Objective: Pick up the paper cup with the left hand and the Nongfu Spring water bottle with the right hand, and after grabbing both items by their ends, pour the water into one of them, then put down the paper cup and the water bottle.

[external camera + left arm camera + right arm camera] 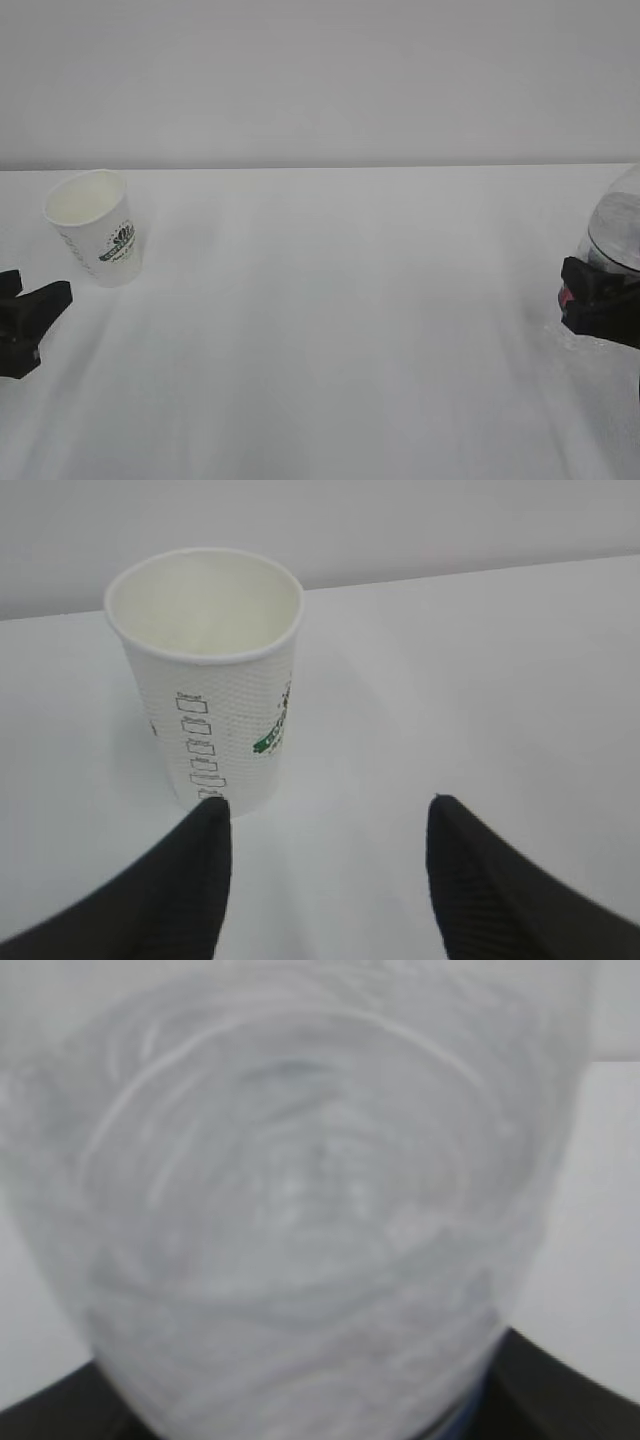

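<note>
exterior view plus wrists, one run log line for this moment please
paper cup upright on table, free | left gripper open, short of cup | right gripper around water bottle

place: lab-like test bench | evidence: bare white table [330,330], plain wall [320,80]

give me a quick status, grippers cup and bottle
Left gripper open, short of the paper cup, cup upright on table. Right gripper closed around the water bottle. Nothing in the way.

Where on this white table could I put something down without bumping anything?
The wide middle of the table, between the paper cup at left and the water bottle at right, is bare. The edges are crowded: the left hand sits below the cup, the right hand at the bottle.
</note>
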Tool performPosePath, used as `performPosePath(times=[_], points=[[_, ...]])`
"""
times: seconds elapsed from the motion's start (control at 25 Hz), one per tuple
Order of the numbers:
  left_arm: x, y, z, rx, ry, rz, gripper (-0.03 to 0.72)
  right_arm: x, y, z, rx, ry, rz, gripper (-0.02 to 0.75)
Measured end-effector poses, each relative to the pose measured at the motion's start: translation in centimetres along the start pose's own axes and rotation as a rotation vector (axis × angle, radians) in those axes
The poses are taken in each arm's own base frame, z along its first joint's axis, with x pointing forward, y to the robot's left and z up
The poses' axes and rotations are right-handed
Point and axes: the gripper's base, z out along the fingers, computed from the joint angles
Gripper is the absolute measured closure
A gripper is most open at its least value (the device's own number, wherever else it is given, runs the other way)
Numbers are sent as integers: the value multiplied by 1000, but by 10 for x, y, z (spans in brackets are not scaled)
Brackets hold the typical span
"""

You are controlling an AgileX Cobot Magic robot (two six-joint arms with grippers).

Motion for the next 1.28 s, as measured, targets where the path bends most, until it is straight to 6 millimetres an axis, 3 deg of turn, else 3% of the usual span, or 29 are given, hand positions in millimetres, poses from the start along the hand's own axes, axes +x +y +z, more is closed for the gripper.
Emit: performPosePath(times=[0.32, 0.64, 1.0, 1.28], points=[[-1, 2, 2, -15, -6, -6, 237, 0, 0, 0, -2, 0, -4, 295], [12, 13, 31, -40, 58, -36, 67, 0, 2, 0, -23, 0, -18, 295], [21, 22, 64, -37, 75, -39, 50, 0, 3, 0, -31, 0, -22, 295], [29, 25, 69, -46, 99, -51, 50, 0, 3, 0, -31, 0, -22, 295]])
